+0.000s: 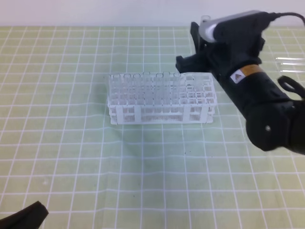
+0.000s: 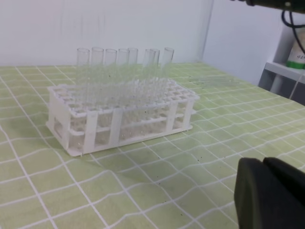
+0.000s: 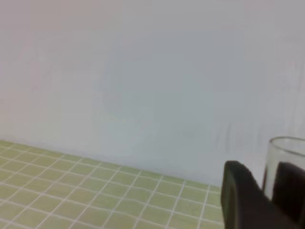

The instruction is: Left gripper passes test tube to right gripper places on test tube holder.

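Observation:
The white test tube holder (image 1: 162,98) stands mid-table, with several clear tubes upright in its front row (image 2: 124,62). My right gripper (image 1: 190,52) hovers over the holder's far right corner, shut on the test tube (image 1: 206,18), whose rimmed mouth pokes up above the silver housing. In the right wrist view the test tube (image 3: 286,157) stands upright between the two black fingers (image 3: 240,198) of the right gripper (image 3: 271,191). The tube's lower part is hidden behind the arm. My left gripper (image 2: 264,191) is shut and empty, low at the near left (image 1: 26,217), well away from the test tube holder (image 2: 71,129).
Loose clear tubes (image 1: 290,64) lie on the green gridded mat (image 1: 71,157) at the far right, also visible beyond the holder as faint tubes (image 2: 214,81). A shelf with a bottle (image 2: 298,55) stands past the table's right edge.

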Robot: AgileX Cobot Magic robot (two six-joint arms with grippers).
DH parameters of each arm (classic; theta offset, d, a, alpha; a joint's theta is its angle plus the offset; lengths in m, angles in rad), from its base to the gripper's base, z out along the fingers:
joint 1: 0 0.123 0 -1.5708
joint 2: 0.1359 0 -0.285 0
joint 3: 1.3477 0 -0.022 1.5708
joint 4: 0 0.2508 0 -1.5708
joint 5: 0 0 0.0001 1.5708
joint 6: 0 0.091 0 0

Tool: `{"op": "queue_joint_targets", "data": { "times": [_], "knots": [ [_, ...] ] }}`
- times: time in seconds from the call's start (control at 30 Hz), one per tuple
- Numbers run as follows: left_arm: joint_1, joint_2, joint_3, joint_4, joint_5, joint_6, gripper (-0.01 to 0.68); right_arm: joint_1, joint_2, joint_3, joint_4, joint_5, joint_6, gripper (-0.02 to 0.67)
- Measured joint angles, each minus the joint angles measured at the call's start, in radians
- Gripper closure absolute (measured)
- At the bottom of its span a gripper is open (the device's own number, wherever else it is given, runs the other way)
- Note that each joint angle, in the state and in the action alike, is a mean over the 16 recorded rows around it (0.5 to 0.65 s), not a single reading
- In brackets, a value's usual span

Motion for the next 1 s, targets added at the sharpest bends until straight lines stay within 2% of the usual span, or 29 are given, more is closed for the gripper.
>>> {"op": "queue_joint_targets", "data": {
  "times": [0.6,1.0],
  "knots": [
    [0.001,0.004,0.008,0.002,-0.005,0.0,0.675,-0.012,0.179,-0.078,-0.046,-0.044,0.103,0.559],
    [0.001,0.005,0.008,0.002,-0.005,0.0,0.675,-0.026,0.225,-0.104,-0.048,-0.055,0.111,0.559]
  ]
}}
